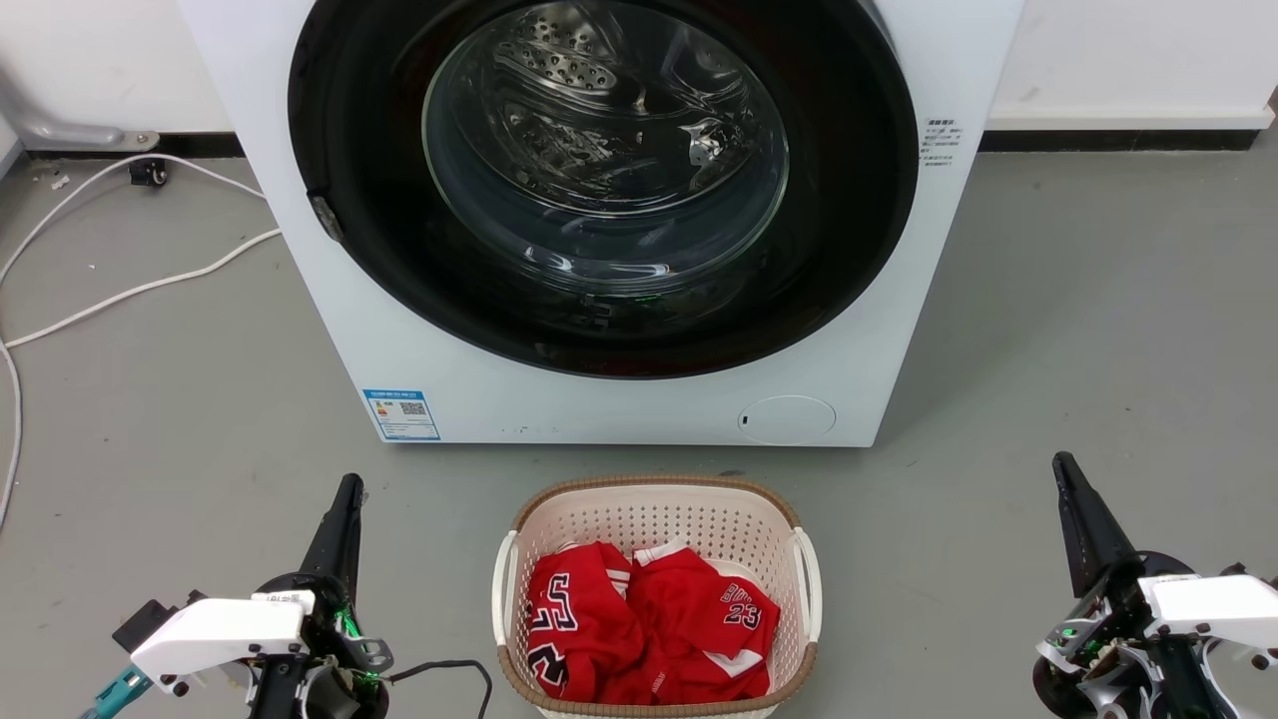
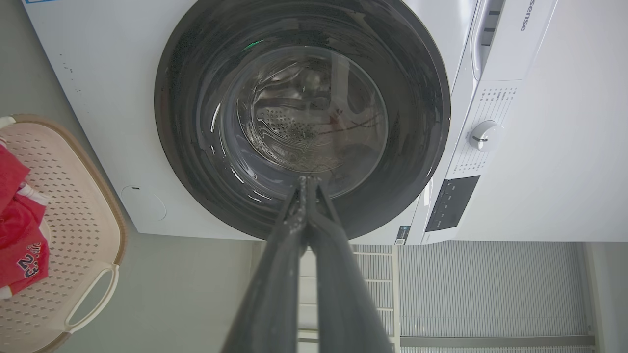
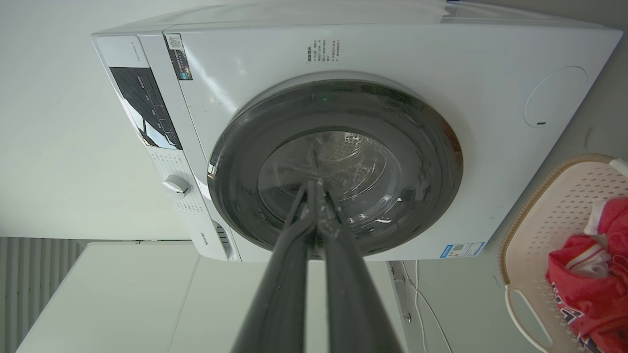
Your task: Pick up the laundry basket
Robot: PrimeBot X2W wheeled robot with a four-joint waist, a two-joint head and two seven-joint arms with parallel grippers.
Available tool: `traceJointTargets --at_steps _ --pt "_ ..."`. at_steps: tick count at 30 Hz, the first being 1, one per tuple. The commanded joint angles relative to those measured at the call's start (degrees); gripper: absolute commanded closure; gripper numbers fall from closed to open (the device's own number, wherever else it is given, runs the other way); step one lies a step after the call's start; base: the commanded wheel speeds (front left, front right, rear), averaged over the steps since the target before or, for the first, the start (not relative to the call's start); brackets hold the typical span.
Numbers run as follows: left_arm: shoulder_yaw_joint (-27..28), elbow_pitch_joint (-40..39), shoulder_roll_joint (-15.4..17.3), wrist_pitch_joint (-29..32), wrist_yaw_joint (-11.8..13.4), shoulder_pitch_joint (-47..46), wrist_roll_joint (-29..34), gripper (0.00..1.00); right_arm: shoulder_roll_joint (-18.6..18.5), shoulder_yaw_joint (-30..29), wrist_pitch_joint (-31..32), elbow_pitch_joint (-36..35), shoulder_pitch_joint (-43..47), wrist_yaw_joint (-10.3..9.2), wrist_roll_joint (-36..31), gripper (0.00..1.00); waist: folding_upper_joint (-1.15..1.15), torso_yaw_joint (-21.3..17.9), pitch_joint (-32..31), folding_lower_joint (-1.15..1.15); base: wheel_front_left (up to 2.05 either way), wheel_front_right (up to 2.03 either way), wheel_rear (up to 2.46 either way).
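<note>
The laundry basket (image 1: 659,519), cream perforated plastic with a brown woven rim and white side handles, stands on the floor in front of the washing machine, with red jerseys (image 1: 649,629) inside. My left gripper (image 1: 349,486) is shut and empty, left of the basket and apart from it. On the other side my right gripper (image 1: 1061,464) is also shut, well clear of the basket. The basket (image 2: 73,206) lies at the left edge of the left wrist view beside the left gripper (image 2: 308,180). It (image 3: 554,220) sits at the right edge of the right wrist view, where the right gripper (image 3: 314,184) points at the door.
The white washing machine (image 1: 619,399) with its dark round glass door (image 1: 604,180) stands close behind the basket. White cables (image 1: 130,290) trail over the grey floor at the left. Bare floor lies on both sides of the basket.
</note>
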Motion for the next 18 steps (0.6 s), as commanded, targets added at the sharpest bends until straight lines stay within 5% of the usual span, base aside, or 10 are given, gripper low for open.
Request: traceJointTargets --at_steps 1,18 --pt "0.09 -0.06 -0.04 0.10 -0.07 -0.13 0.04 1.00 -0.14 -0.01 0.04 -0.23 -0.61 0.00 0.23 1.00 0.00 0.00 0.00 0.00 0.00 0.00 0.00" --pt "0.11 -0.06 -0.04 0.10 -0.07 -0.13 0.04 1.00 -0.14 0.02 0.04 -0.23 -0.61 0.00 0.23 1.00 0.00 0.00 0.00 0.00 0.00 0.00 0.00"
